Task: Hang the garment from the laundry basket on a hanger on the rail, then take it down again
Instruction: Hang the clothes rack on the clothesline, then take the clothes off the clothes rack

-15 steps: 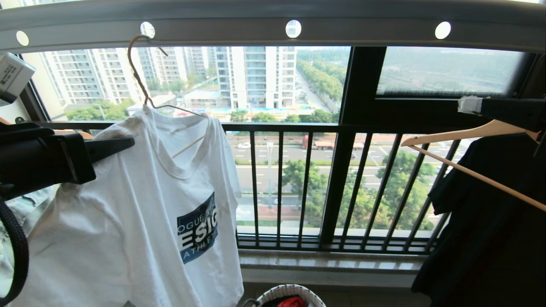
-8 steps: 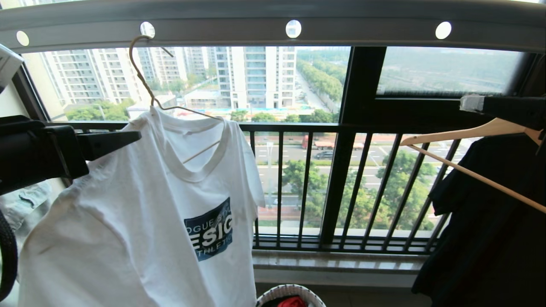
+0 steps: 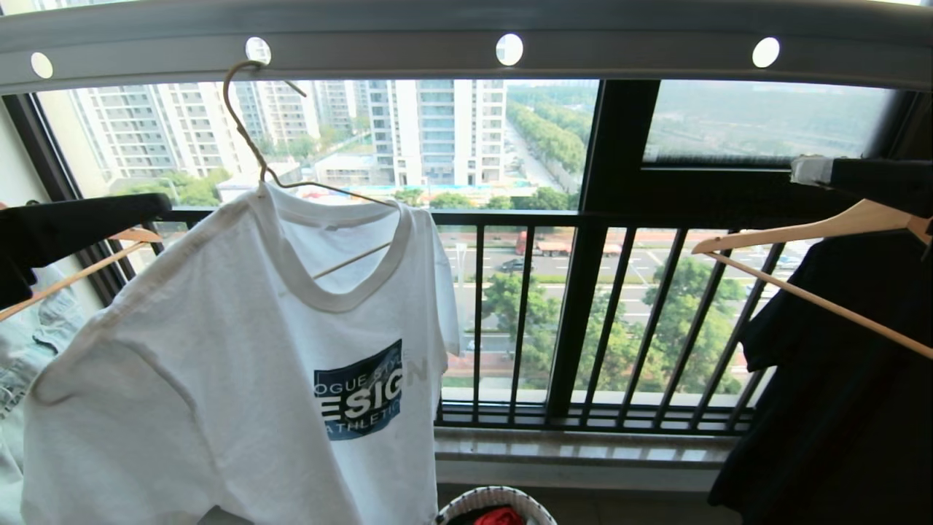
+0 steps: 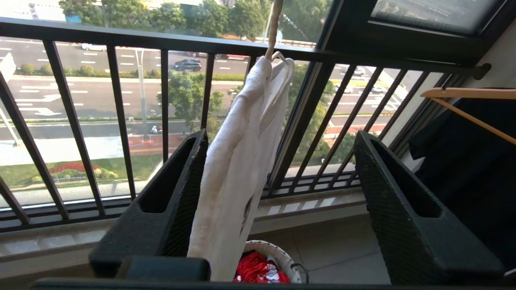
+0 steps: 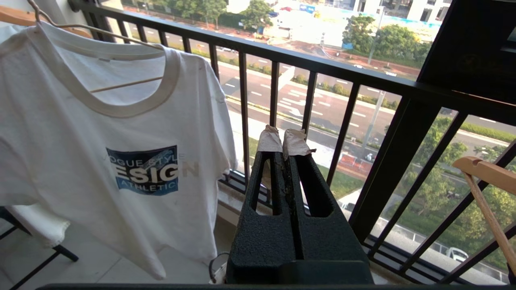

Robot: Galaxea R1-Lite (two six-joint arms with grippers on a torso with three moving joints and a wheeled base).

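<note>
The garment (image 3: 240, 379), a white T-shirt with a blue chest print, hangs on the cream wire hanger (image 3: 244, 124), whose hook sits in a hole of the grey rail (image 3: 379, 51). My left gripper (image 4: 281, 137) is open beside the shirt's left shoulder. The shirt (image 4: 238, 169) hangs edge-on between its jaws, close to one finger, ungripped. In the head view only a black finger (image 3: 109, 215) shows at the left edge. My right gripper (image 5: 282, 141) is shut and empty, held out at the right (image 3: 809, 169). The laundry basket (image 3: 474, 499) stands below on the floor.
A red cloth (image 4: 258, 270) lies in the basket. A black shirt (image 3: 838, 364) on a wooden hanger (image 3: 802, 233) hangs at the right. Another wooden hanger (image 3: 73, 273) with a denim garment (image 3: 22, 343) is at the left. The black window guard (image 3: 477, 321) stands behind.
My left gripper opened, let go of the shirt's shoulder and drew back to the left. The shirt swung round on the hanger and now faces me more squarely.
</note>
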